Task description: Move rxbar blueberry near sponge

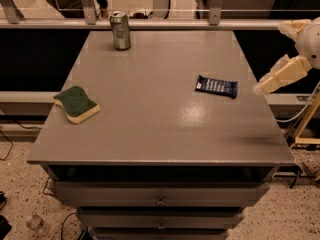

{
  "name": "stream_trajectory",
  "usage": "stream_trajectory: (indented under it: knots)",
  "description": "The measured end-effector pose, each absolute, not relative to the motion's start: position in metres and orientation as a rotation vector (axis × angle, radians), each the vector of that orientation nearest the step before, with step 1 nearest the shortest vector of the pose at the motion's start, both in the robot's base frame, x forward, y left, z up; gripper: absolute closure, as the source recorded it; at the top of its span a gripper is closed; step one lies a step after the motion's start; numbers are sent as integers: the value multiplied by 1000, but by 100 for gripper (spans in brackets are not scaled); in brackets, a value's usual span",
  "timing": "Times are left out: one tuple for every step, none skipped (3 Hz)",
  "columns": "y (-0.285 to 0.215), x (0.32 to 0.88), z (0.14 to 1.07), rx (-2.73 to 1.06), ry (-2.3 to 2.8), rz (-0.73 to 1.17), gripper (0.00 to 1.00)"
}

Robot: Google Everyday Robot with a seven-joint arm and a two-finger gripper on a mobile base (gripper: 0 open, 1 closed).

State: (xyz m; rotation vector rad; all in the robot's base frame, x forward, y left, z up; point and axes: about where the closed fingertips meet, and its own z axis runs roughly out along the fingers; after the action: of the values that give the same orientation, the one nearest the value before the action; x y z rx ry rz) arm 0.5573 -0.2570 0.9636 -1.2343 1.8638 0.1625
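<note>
Rxbar and claw: my claw hangs beyond the tabletop's right edge, just right of the bar and apart from it; it is open.
Bar's place: flat on the tabletop's right side, well apart from the sponge.
Sponge: near the left edge, green side up.
Can: upright at the far edge.
Risk: the bar is thin and flat, so I judge a shallow grip could skid it; a low carry could shove the sponge off.
</note>
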Motion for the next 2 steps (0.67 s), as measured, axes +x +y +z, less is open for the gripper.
stream_trajectory:
  knots:
    - [-235, 565, 945, -1281, 1864, 250, 0]
    - [-215, 580, 923, -1306, 1843, 382, 0]
